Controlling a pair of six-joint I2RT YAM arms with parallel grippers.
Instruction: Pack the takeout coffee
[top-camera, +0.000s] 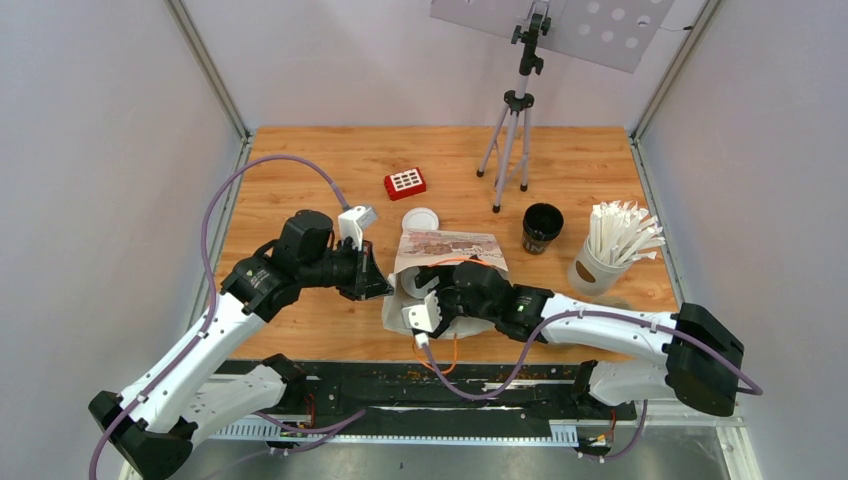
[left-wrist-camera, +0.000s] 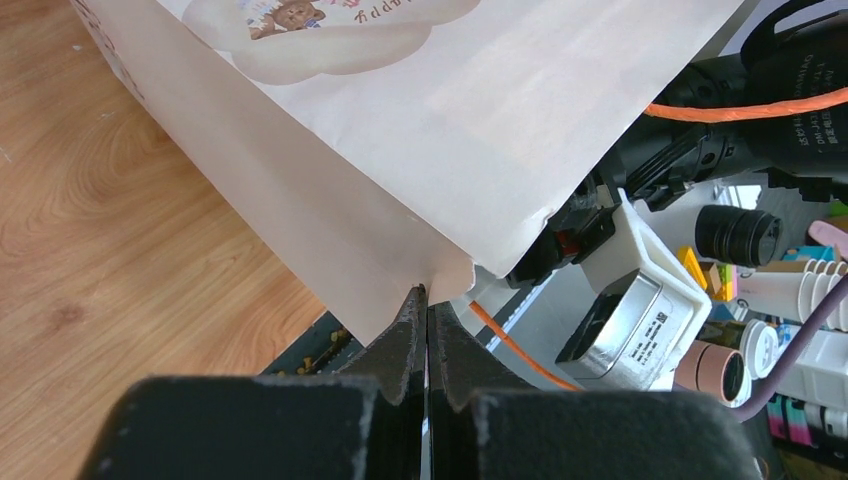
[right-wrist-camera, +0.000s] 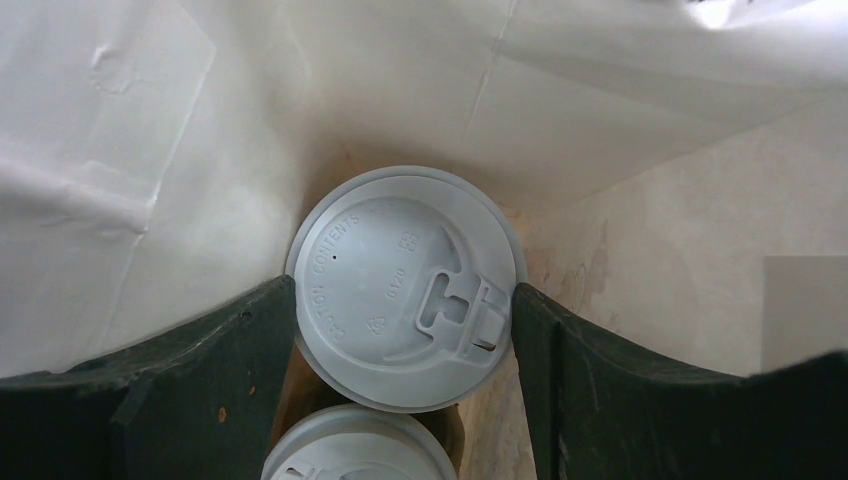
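Looking down from the top view, we see the paper bag sitting mid-table, the left gripper at its left rim and the right gripper reaching into its mouth. An unlidded black cup and a loose white lid sit on the table beyond it. On the left wrist view, our left claw is pressed together on the bag's edge, pinching the paper, presumably to steady the bag and hold its mouth wide. On the right wrist view, the right claw's fingers bear on either side of a lidded cup deep inside the bag, just beside a second lidded cup. We judge it is being set down upright.
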